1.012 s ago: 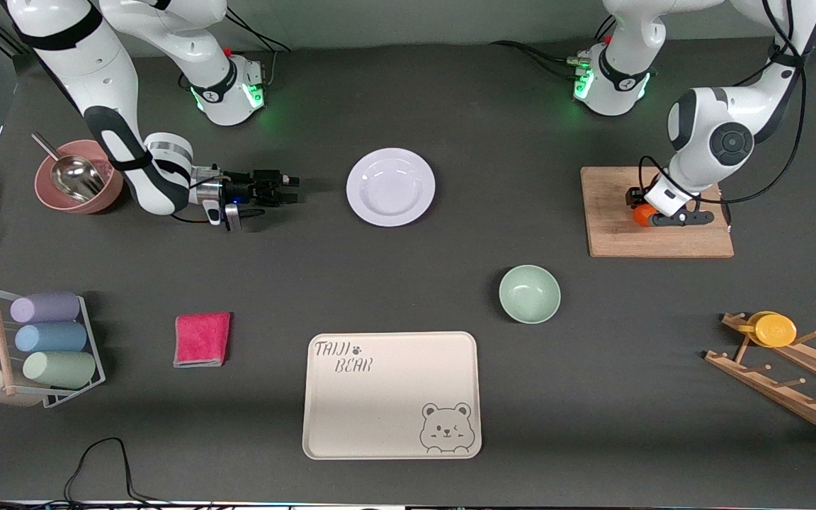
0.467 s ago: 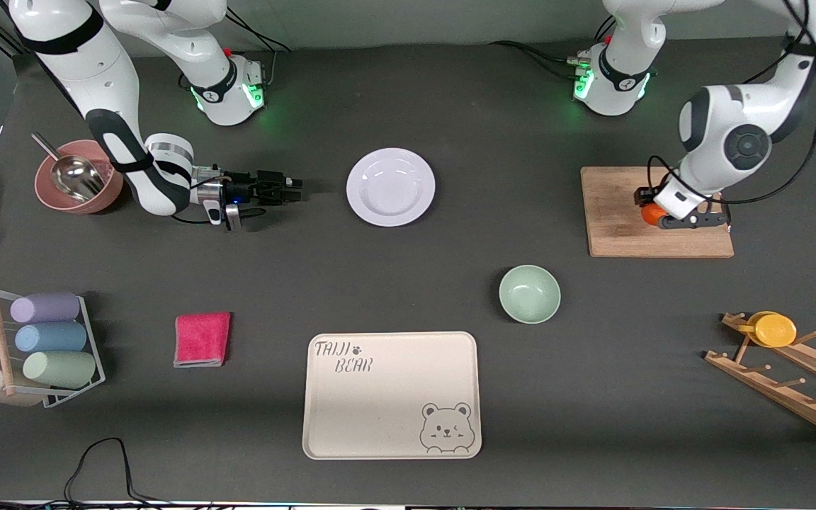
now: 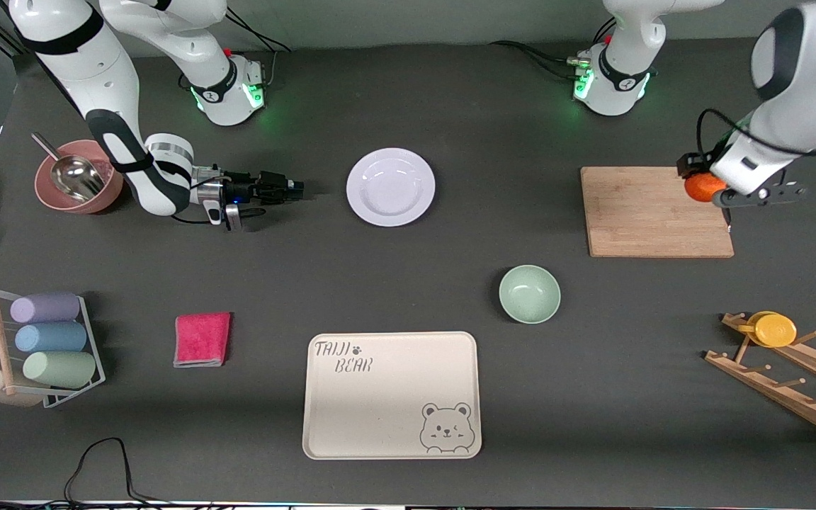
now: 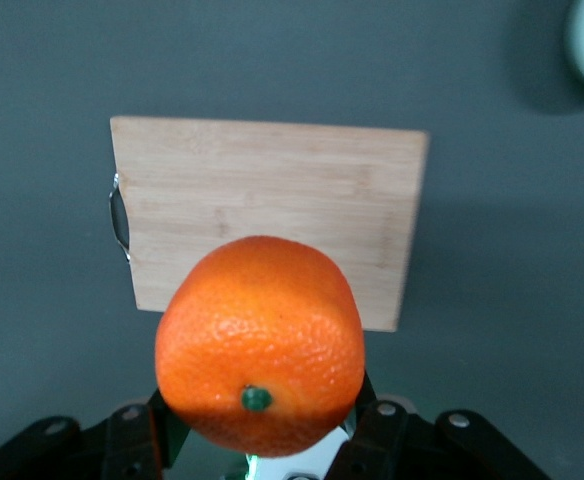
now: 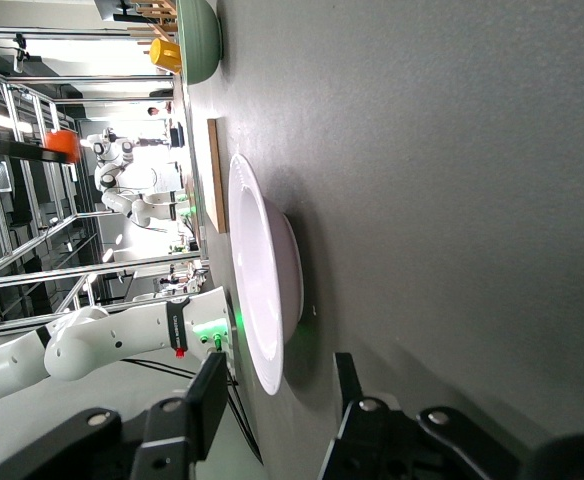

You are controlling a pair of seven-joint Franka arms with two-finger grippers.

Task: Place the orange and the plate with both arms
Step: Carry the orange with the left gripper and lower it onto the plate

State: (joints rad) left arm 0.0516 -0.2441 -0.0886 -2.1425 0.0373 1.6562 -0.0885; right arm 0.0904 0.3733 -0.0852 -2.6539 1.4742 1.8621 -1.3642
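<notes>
My left gripper (image 3: 705, 190) is shut on the orange (image 3: 703, 186) and holds it in the air over the wooden cutting board (image 3: 656, 211), at the board's edge toward the left arm's end of the table. In the left wrist view the orange (image 4: 260, 344) fills the space between the fingers, with the board (image 4: 272, 205) below it. The white plate (image 3: 390, 187) lies on the table between the two arms. My right gripper (image 3: 296, 188) is open, low over the table, pointing at the plate with a gap between them. In the right wrist view the plate (image 5: 262, 300) lies just ahead of the open fingers (image 5: 208, 398).
A mint-green bowl (image 3: 529, 293) and a cream bear tray (image 3: 391, 395) lie nearer the front camera. A pink bowl with a scoop (image 3: 77, 183) sits beside the right arm. A red cloth (image 3: 202, 338), a cup rack (image 3: 43, 347) and a wooden rack with a yellow cup (image 3: 775, 329) stand nearer the camera.
My left gripper has lifted the orange off the cutting board and carried it up and toward the left arm's end of the table. My right gripper has crept slightly toward the plate.
</notes>
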